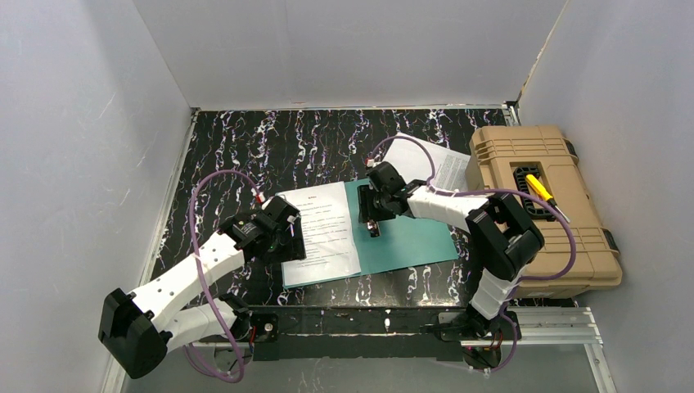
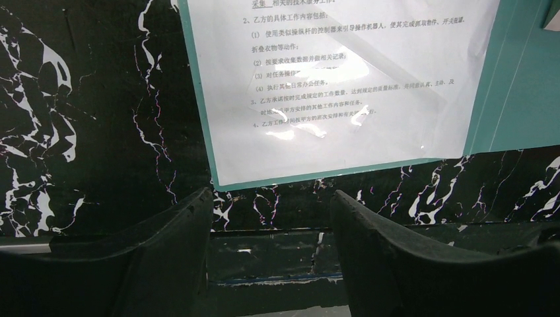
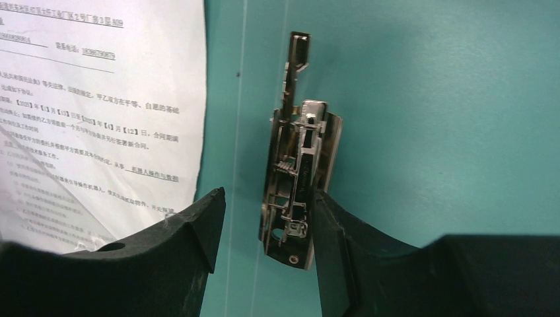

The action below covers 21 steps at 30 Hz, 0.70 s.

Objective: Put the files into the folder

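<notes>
A black table [image 1: 245, 147] veined in white sits boxed in by plain white walls [image 1: 344, 49] on three sides, with a metal rail [image 1: 540, 315] along the near edge. The teal folder [image 1: 409, 241] lies open and flat at the middle. A printed sheet [image 1: 323, 233] rests on its left half, its near edge just inside the folder's rim. A second sheet [image 1: 430, 160] lies further back, beside the tan toolbox [image 1: 499, 151] that fills the right side. Bare table stretches to the left and behind. The left gripper [image 2: 271, 218] hangs wide open and empty at the folder's near edge. The right gripper [image 3: 264, 224] is parted around the metal clip [image 3: 300, 185], gripping nothing
</notes>
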Motion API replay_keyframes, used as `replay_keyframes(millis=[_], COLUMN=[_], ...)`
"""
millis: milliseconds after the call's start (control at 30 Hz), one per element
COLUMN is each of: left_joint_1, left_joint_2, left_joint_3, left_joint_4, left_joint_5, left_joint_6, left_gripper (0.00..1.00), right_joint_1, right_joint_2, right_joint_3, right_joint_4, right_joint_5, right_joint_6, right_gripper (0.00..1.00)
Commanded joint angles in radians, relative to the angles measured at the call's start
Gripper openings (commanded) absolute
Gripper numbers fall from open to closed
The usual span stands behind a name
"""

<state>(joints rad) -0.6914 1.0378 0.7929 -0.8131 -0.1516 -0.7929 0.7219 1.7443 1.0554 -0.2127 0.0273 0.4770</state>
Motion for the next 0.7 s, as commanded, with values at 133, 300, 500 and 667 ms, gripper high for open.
replay_keyframes(millis=[133,300,500,667], left_joint_1=[-0.003,-0.003,-0.003,-0.003], left_joint_2=[-0.026,-0.041,-0.060,-0.073], left_joint_3=[0.019,0.020,0.020,0.027], left_joint_4=[-0.034,-0.045,-0.055,-0.066], left_joint_5=[-0.034,-0.042,-0.051,-0.060], left_joint_6=[0.002,0.004,0.006,0.008], left_gripper=[0.66,0.68,0.70,0.71], right_joint_1=[0.072,0.115,0.158,0.188], right_joint_2=[0.060,0.094,0.137,0.173], right_joint_3=[0.082,0.129,0.190,0.247], right_joint_4=[0.028,0.027,0.021,0.001], right_joint_5=[0.037,0.053,0.054,0.055], right_joint_6=[0.054,0.084,0.108,0.109], right_gripper=[0.59,0.59,0.58,0.58])
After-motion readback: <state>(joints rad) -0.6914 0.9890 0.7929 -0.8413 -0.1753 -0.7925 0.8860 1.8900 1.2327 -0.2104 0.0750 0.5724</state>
